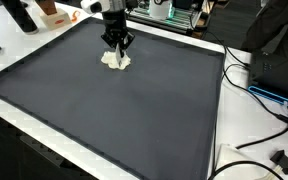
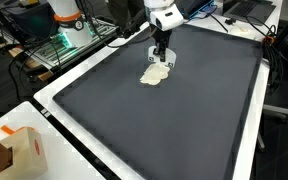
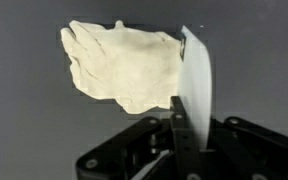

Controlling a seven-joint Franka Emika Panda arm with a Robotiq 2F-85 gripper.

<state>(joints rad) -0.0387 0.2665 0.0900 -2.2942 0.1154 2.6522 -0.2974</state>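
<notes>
Dark mat (image 1: 134, 110) below; my gripper (image 1: 117, 52) meets the flattened white dough (image 3: 124, 65) at ten o'clock; finger gap, very small.

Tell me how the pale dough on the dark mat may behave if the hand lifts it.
The pale dough looks soft and flattened, so it would probably hang limp. It seems thin, likely light. The hand sits at its edge, so it could slip free or drag.

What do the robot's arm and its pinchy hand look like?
The arm has smooth, rounded white shells. Its gripper is black and chunky, forking into two fingers; in the wrist view they hold a pale, flat scraper.
</notes>
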